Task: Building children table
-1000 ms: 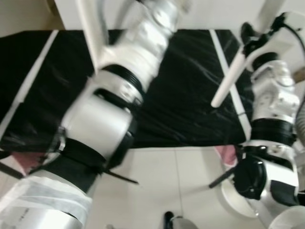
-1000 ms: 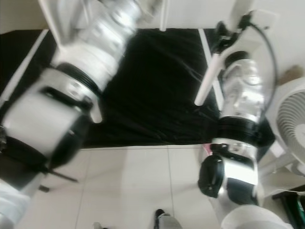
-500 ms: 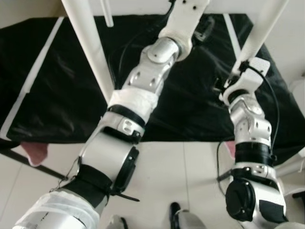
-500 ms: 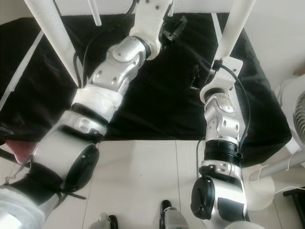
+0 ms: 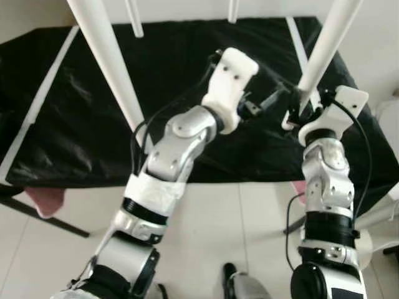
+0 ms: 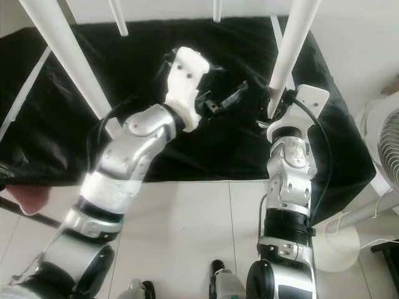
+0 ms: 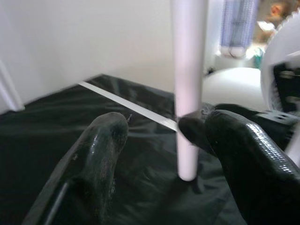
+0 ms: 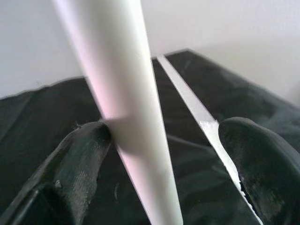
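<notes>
White leg (image 5: 324, 47) stands upright between our right gripper's (image 8: 164, 154) spread fingers, one touching; left gripper (image 6: 225, 99) unclenched nearby.

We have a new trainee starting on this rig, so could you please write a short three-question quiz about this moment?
1. True or false: the right gripper has a white table leg between its open fingers.
2. Which colour is the sheet under the legs? A) black B) blue C) red
3. Fill in: the left gripper reaches toward the ____ gripper.

Key: 1 true; 2 A; 3 right.
</notes>
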{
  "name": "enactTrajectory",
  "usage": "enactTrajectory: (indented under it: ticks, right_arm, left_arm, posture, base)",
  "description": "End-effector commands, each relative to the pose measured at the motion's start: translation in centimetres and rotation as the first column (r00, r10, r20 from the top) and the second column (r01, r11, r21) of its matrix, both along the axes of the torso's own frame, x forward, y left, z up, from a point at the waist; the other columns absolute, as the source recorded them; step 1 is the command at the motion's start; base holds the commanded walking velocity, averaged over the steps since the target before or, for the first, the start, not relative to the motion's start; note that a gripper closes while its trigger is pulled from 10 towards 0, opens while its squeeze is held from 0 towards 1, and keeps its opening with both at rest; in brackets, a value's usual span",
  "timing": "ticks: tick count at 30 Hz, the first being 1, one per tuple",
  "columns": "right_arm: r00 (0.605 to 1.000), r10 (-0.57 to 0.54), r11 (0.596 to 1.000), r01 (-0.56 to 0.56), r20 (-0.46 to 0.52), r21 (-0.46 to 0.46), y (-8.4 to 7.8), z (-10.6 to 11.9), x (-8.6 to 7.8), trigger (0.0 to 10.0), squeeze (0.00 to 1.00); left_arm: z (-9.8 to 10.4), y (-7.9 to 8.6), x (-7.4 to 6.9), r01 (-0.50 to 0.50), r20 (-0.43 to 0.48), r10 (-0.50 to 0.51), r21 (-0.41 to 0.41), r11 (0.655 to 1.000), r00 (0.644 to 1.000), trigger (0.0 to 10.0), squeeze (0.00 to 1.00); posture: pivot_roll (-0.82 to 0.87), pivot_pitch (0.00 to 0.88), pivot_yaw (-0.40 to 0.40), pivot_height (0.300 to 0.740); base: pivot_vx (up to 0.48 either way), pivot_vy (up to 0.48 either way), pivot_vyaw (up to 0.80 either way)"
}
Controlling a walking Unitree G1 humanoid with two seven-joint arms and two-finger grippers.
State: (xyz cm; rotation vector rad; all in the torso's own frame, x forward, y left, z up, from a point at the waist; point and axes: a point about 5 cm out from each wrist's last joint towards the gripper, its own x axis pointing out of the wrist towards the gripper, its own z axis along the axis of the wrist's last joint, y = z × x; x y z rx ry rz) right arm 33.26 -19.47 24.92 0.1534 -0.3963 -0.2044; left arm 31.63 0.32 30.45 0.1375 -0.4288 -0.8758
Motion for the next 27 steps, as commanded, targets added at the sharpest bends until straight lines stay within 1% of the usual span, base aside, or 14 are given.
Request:
enactTrajectory:
  ticks: [1,3,5,6,8,10,12,13,14,18,21,22,24,27]
  right_arm:
    - [0.999,-0.011,1.0,0.011,0.035,-0.016,0.3,0.2,-1.1,10.0,0.0]
    - [0.999,-0.007,1.0,0.008,0.04,-0.019,0.5,0.1,-1.5,10.0,0.0]
    - [0.999,-0.007,1.0,0.008,0.04,-0.019,0.5,0.1,-1.5,10.0,0.0]
    - [0.999,-0.006,0.999,0.008,0.049,-0.037,0.9,-0.1,-2.3,10.0,0.0]
    - [0.999,-0.006,0.999,0.008,0.049,-0.037,0.9,-0.1,-2.3,10.0,0.0]
    - [0.999,-0.008,0.998,0.01,0.042,-0.059,1.1,-0.6,-3.1,10.0,0.0]
    - [0.999,-0.008,0.998,0.01,0.042,-0.059,1.1,-0.6,-3.1,10.0,0.0]
    - [0.999,-0.01,0.997,0.012,0.03,-0.077,1.3,-0.9,-3.6,10.0,0.0]
    - [0.999,-0.01,0.997,0.012,0.03,-0.077,1.3,-0.9,-3.6,10.0,0.0]
    - [1.0,0.005,0.985,-0.005,-0.001,-0.173,1.8,-2.2,-5.3,10.0,0.0]
    - [1.0,0.024,0.975,-0.026,-0.009,-0.22,2.1,-2.9,-6.1,10.0,0.0]
    - [1.0,0.024,0.975,-0.026,-0.009,-0.22,2.1,-2.9,-6.1,10.0,0.0]
    - [0.997,0.074,0.968,-0.078,-0.024,-0.238,2.5,-3.5,-6.8,10.0,0.0]
    - [0.995,0.096,0.964,-0.101,-0.031,-0.248,2.7,-3.7,-7.0,10.0,0.0]
  left_arm:
    - [-0.6,0.4,-1.0,0.055,-0.003,-0.055,0.015,0.998,0.998,10.0,0.0]
    - [-0.9,0.8,-1.2,0.054,-0.007,-0.054,0.014,0.998,0.998,10.0,0.0]
    - [-0.9,0.8,-1.2,0.054,-0.007,-0.054,0.014,0.998,0.998,10.0,0.0]
    - [-1.6,1.7,-1.9,0.057,-0.004,-0.057,0.018,0.998,0.998,10.0,0.0]
    - [-1.6,1.7,-1.9,0.057,-0.004,-0.057,0.018,0.998,0.998,10.0,0.0]
    - [-2.3,2.6,-2.6,0.067,-0.014,-0.067,0.018,0.998,0.998,10.0,0.0]
    - [-2.3,2.6,-2.6,0.067,-0.014,-0.067,0.018,0.998,0.998,10.0,0.0]
    - [-2.8,3.2,-3.2,0.067,-0.021,-0.067,0.02,0.998,0.998,10.0,0.0]
    - [-2.8,3.2,-3.2,0.067,-0.021,-0.067,0.02,0.998,0.998,10.0,0.0]
    - [-4.8,4.9,-4.7,-0.012,-0.01,0.012,0.048,0.999,1.0,10.0,0.0]
    - [-5.5,5.6,-5.2,-0.047,-0.021,0.048,0.039,0.998,0.999,10.0,0.0]
    - [-5.5,5.6,-5.2,-0.047,-0.021,0.048,0.039,0.998,0.999,10.0,0.0]
    - [-6.1,6.1,-5.8,-0.077,-0.028,0.078,0.034,0.996,0.997,10.0,0.0]
    - [-6.5,6.4,-6.0,-0.088,-0.033,0.09,0.036,0.995,0.995,10.0,0.0]
  posture:
    - [-0.05,0.257,0.047,0.74]
    - [-0.05,0.257,0.047,0.74]
    - [-0.05,0.257,0.047,0.74]
    - [-0.05,0.258,0.047,0.74]
    - [-0.05,0.258,0.047,0.74]
    - [-0.06,0.259,0.049,0.74]
    - [-0.06,0.259,0.049,0.74]
    - [-0.06,0.259,0.05,0.74]
    - [-0.06,0.259,0.05,0.74]
    - [-0.06,0.259,0.051,0.74]
    - [-0.06,0.259,0.052,0.74]
    - [-0.06,0.259,0.052,0.74]
    - [-0.06,0.257,0.051,0.74]
    - [-0.06,0.256,0.051,0.74]
  base:
    - [0.0,0.0,0.0]
    - [0.0,0.0,0.0]
    - [0.0,0.0,0.0]
    - [0.0,0.0,0.0]
    - [0.0,0.0,0.0]
    - [0.0,0.0,0.0]
    - [0.0,0.0,0.0]
    - [0.0,0.0,0.0]
    - [0.0,0.0,0.0]
    - [0.0,0.0,0.0]
    - [0.0,0.0,0.0]
    - [0.0,0.0,0.0]
    - [0.0,0.0,0.0]
    - [0.0,0.0,0.0]
